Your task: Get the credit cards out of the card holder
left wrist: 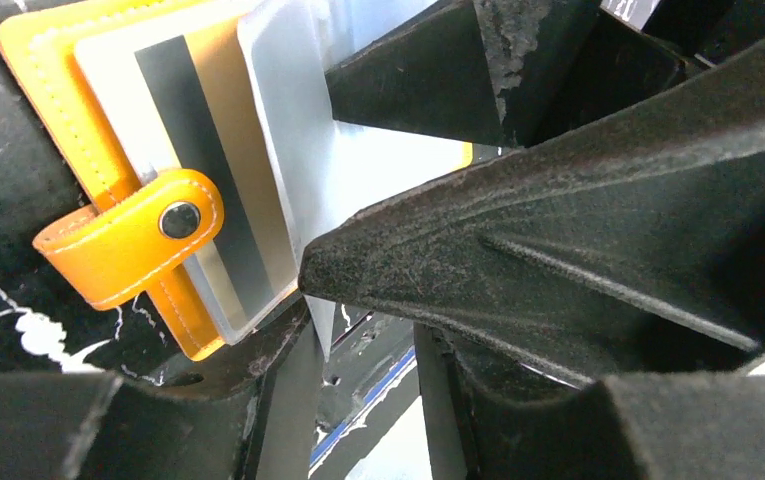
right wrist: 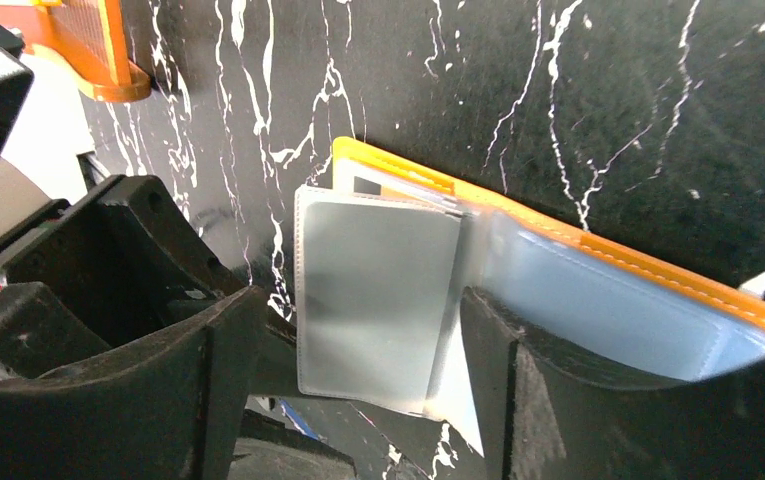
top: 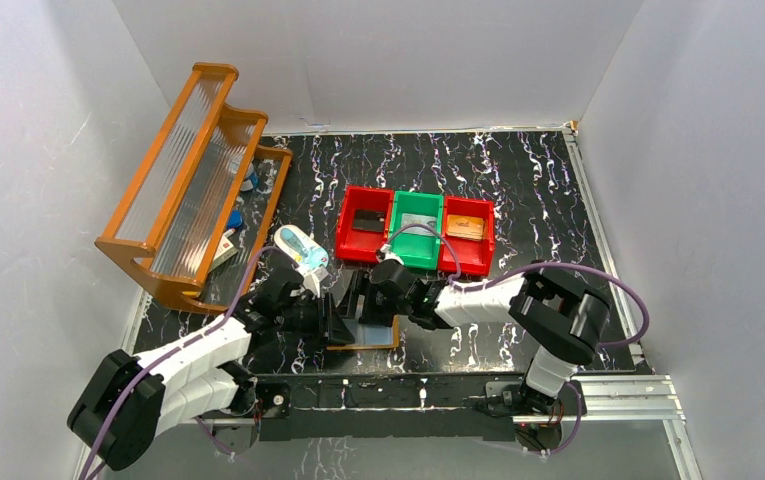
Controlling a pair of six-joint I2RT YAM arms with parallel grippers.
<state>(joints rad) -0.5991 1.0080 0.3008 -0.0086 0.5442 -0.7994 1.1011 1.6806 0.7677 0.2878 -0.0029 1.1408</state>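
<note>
I'm early in the extraction: the orange card holder (top: 370,338) lies open on the black marbled table (top: 518,180), close to the near edge and in front of the red and green bins (top: 416,230), and I judge that no card is out yet.

Both tools crowd over it. The right gripper (top: 366,305) has its jaws spread, with a frosted sleeve leaf (right wrist: 378,290) standing between its fingers (right wrist: 208,380). I see no pinch on it. The left gripper (top: 330,322) also looks spread, and I see nothing clamped in it.

Next I need one tool to pin the orange cover flat while the other closes on an exposed card edge and draws it along the pocket's opening. The plastic is slick and floppy, so the leaf may lift with the card.

From overhead, the arms hide part of the holder; a good part of its orange edge and pale blue face shows. The left wrist view gives me the snap tab (left wrist: 128,245) and a gold card (left wrist: 233,120) with a dark magnetic stripe, seated in its clear pocket. The right wrist view shows what neither of the others does: a pale blue card (right wrist: 608,300) behind the window on the far flap.
</note>
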